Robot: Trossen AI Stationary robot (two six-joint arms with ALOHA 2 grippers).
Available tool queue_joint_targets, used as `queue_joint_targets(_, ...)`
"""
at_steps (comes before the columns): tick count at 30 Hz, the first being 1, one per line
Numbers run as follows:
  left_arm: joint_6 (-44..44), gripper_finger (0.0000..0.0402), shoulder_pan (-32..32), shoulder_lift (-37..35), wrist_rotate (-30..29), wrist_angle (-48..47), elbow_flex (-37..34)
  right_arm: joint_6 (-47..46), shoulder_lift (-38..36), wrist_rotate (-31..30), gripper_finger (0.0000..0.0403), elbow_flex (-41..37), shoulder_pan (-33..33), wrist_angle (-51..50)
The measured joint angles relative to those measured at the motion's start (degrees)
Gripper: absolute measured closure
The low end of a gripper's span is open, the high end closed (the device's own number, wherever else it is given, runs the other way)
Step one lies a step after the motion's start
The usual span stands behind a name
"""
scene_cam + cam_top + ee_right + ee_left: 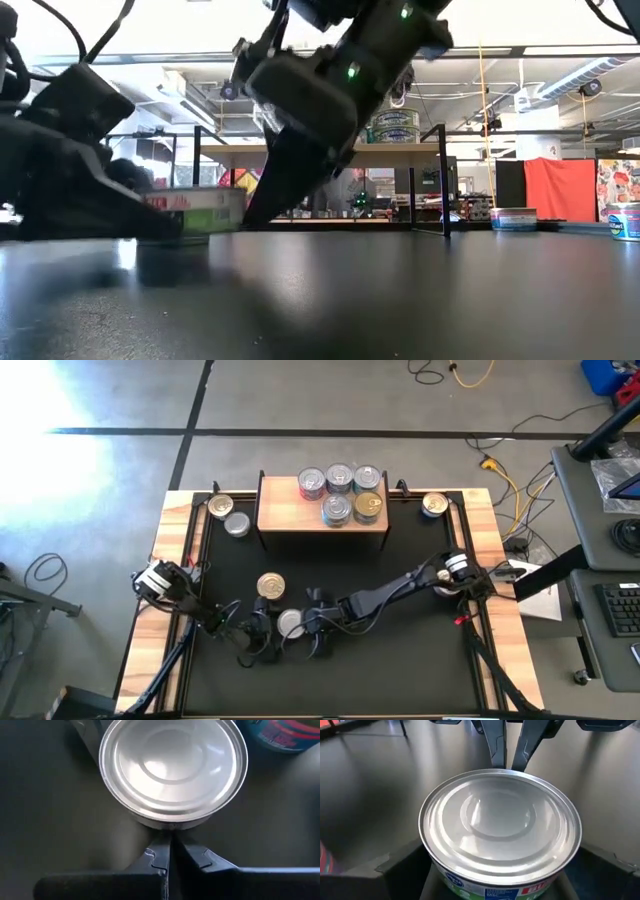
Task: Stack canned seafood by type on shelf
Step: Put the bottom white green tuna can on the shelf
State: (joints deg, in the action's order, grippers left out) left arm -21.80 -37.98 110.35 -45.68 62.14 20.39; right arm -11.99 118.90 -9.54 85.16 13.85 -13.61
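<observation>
In the high view, both arms meet low in the middle of the black worktop (400, 650). A silver-lidded tin (291, 623) stands there between them, with a gold-lidded tin (270, 586) just above and left of it in the frame.

The left gripper (268, 632) reaches in from the lower left, and its jaws stand wide apart on either side of the silver-lidded tin (500, 825); the left wrist view shows the tin sitting between the two dark fingers (395, 870), though whether they touch its wall cannot be told.

The right gripper (312, 622) comes in from the right with its jaws pressed together, the tips (167, 840) at the wall of the same tin (172, 770), on the side away from the left gripper. In the low view the closed right gripper (275, 190) slants down to the worktop beside the tin's green label (200, 210).

The shelf (322, 508) stands at the upper middle of the worktop. Five tins sit on its right half: three silver ones in the back row (340, 478), and a silver tin (336, 510) and a gold tin (369, 506) in front. Left of the shelf are a gold-lidded tin (220, 507) and a silver one (237, 525) touching each other; right of it a lone gold-lidded tin (434, 506).
</observation>
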Motion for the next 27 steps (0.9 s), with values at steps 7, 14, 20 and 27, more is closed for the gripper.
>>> queue_joint_targets(7,4.1,0.0023,0.0,-6.4,1.1,-0.7,-0.3,-0.9,-7.0,-0.7,0.039,0.2,0.4,-10.3)
queue_joint_targets(14,6.9,0.0023,5.3,-20.8,1.3,-10.9,-0.6,1.9,-17.5,-7.1,0.039,0.2,1.1,-14.6)
queue_joint_targets(20,9.6,0.0023,10.6,-35.0,2.8,-28.7,1.7,8.5,-22.6,-16.1,0.039,0.1,1.1,-14.3)
queue_joint_targets(27,12.4,0.0023,18.7,-44.6,3.9,-56.2,13.3,19.5,-24.3,-16.0,0.039,0.0,-2.3,-12.6)
